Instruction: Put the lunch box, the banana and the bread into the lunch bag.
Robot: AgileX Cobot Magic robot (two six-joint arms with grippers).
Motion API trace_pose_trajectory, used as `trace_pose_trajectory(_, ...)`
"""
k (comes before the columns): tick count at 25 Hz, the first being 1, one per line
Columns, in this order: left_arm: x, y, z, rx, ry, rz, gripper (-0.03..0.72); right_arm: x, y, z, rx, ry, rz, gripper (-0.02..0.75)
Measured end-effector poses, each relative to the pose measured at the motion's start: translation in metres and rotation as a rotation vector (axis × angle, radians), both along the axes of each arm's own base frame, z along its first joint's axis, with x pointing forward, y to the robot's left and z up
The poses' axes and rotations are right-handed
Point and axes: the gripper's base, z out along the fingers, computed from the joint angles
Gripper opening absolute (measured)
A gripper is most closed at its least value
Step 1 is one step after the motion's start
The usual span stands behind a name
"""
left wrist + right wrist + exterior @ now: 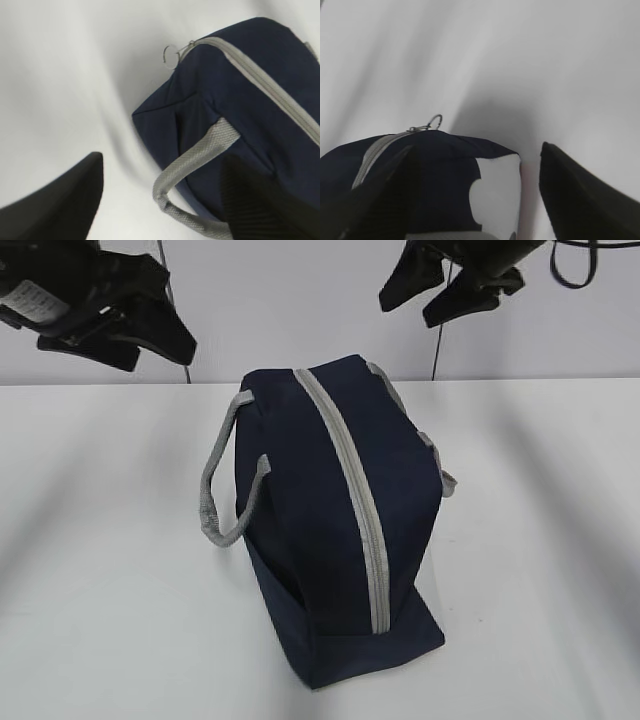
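The lunch bag [335,520] is standing alone on the white table [100,540], its grey zipper [350,490] running closed along the whole top, with the metal ring pull [171,55] sitting at the far end of the bag. A grey webbing handle [215,490] is drooping down the bag's left side. Neither the lunch box, the banana nor the bread is showing in any view; whether they are already zipped inside the bag or have not been brought near it cannot be told from here.

The left gripper [130,335] is hovering above and behind the bag on its left, fingers spread apart and holding nothing. The right gripper [450,290] is hanging above and behind the bag on its right, likewise parted and empty.
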Motion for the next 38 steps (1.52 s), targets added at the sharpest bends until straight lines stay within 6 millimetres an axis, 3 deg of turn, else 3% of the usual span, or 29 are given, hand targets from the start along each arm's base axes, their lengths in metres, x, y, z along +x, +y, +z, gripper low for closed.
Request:
trace_pose_trajectory(5,-0.023,0.014,-0.002,0.062,0.017,0.073,0.482,-0.030,-0.010,0.020,-0.059,0.043,-0.101,0.551)
trace_pose_trajectory(13,-0.084,0.033,-0.020,0.081,0.067,0.098,0.481,-0.096,-0.019,0.034,-0.103,0.091,-0.111,0.551)
trace_pose_trajectory(19,-0.131,0.048,-0.020,0.084,0.017,0.102,0.479,-0.179,-0.030,0.061,-0.141,0.025,-0.126,0.551)
trace_pose_trajectory(24,-0.168,0.060,-0.015,0.103,-0.033,0.102,0.478,-0.245,-0.036,0.067,-0.132,-0.053,-0.150,0.551)
trace_pose_trajectory(28,-0.196,0.071,-0.012,0.116,-0.063,0.128,0.477,-0.297,-0.042,0.064,-0.131,-0.106,-0.178,0.551)
trace_pose_trajectory(38,-0.255,0.094,-0.026,0.150,-0.113,0.175,0.477,-0.429,-0.062,0.033,-0.127,-0.319,-0.330,0.551)
